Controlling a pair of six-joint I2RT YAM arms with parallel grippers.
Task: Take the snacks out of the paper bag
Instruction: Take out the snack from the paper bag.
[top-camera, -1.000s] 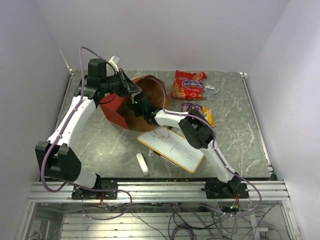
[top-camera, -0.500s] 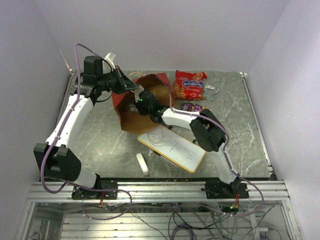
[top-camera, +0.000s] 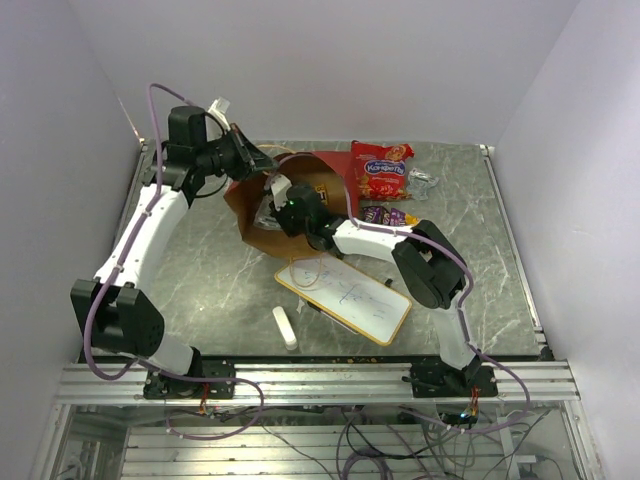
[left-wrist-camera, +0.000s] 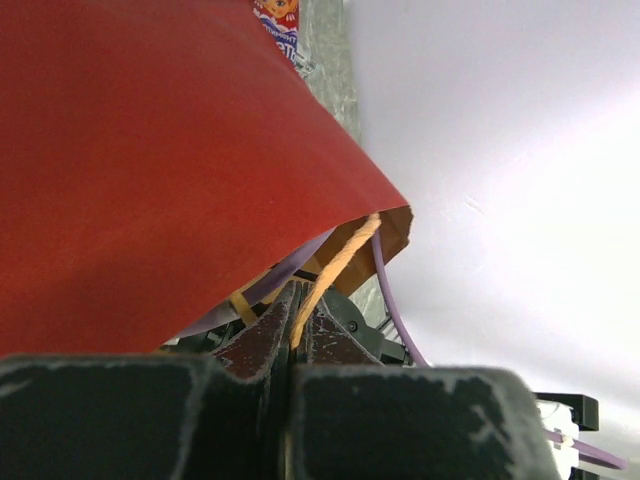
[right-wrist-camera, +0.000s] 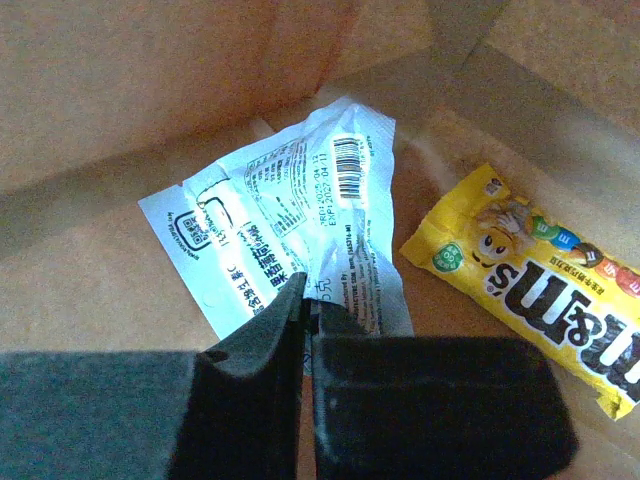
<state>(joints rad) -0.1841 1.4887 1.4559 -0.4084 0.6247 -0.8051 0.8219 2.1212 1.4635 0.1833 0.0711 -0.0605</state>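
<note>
The red paper bag (top-camera: 250, 215) lies tilted at the table's back left, its brown inside facing up. My left gripper (top-camera: 249, 163) is shut on its twine handle (left-wrist-camera: 336, 262) and holds the bag's rim up; the red outside (left-wrist-camera: 150, 150) fills the left wrist view. My right gripper (top-camera: 270, 212) is deep inside the bag, shut on a white printed wrapper (right-wrist-camera: 290, 200). A yellow candy pack (right-wrist-camera: 540, 290) lies next to it on the bag's floor. Outside the bag lie the red-orange snack bag (top-camera: 378, 170), a silvery wrapper (top-camera: 422, 182) and purple and yellow packs (top-camera: 386, 214).
A white whiteboard (top-camera: 345, 295) lies in front of the bag, under the right arm. A small white eraser stick (top-camera: 285, 327) lies near the front edge. Walls close in the table on the left, back and right.
My left gripper has pulled the bag's handle back and up, turning the bag's mouth upward. My right gripper has risen a little inside the bag.
</note>
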